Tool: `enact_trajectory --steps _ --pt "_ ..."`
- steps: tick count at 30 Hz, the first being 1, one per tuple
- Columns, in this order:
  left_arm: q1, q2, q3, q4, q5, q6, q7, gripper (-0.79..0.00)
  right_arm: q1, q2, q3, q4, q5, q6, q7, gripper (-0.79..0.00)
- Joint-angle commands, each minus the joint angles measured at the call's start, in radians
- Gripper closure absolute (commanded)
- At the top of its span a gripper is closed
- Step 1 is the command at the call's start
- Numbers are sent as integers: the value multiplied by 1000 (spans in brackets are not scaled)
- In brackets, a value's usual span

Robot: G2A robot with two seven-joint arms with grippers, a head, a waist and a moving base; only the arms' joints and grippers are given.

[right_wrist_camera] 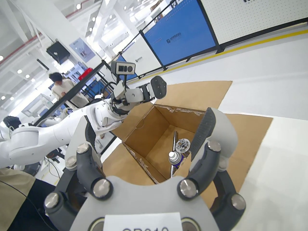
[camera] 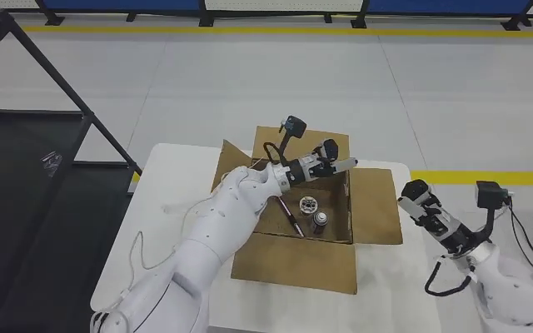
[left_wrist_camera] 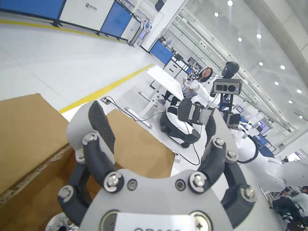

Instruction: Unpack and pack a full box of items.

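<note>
Top: open brown cardboard box (camera: 291, 258) on white bench (camera: 175, 191) holds thin metal rod (camera: 289, 214), perforated metal disc (camera: 308, 202) and small spray can (camera: 319, 221). The left gripper (camera: 340, 160) is over its 12 o'clock rim, and the right gripper (camera: 412, 196) is moving, still clear at 3 o'clock, likely to reach in. Left wrist: jaws spread, empty. Right wrist: jaws spread, empty, facing box interior.

We see glossy white arms (camera: 225, 221), grey wrist plates (left_wrist_camera: 154, 193) with silver screws (left_wrist_camera: 113, 180), and black-padded fingers (left_wrist_camera: 101, 123) (black cables (camera: 427, 285) loop by each wrist).
</note>
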Motion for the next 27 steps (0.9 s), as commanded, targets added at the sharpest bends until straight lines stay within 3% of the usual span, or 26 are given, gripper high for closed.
enact_trajectory --steps 1,4,6,8,11,15,19,24,27 --pt "24 36 -27 -56 26 0 23 -785 25 -3 -46 -10 -45 41 -10 -785" --pt "85 96 -89 -182 65 12 30 -785 45 -6 -76 -11 -59 87 -34 -785" --pt "151 142 -147 -317 95 52 13 -785 45 -6 -76 -11 -59 87 -34 -785" --pt "250 190 -225 -506 126 115 -28 -785 45 -6 -76 -11 -59 87 -34 -785" --pt "456 257 -370 -859 148 242 -146 -785 45 -6 -76 -11 -59 87 -34 -785" --pt "700 311 -537 -1240 106 384 -323 -785 47 -4 -109 -46 -133 74 -1 -785" --pt "791 334 -623 -1368 68 417 -398 -785 90 -3 -196 -116 -309 93 54 -785" --pt "849 352 -704 -1427 46 417 -412 -785 185 -8 -343 -141 -539 148 159 -785" --pt "897 363 -763 -1454 36 410 -406 -785 285 -18 -477 -85 -656 179 268 -785"
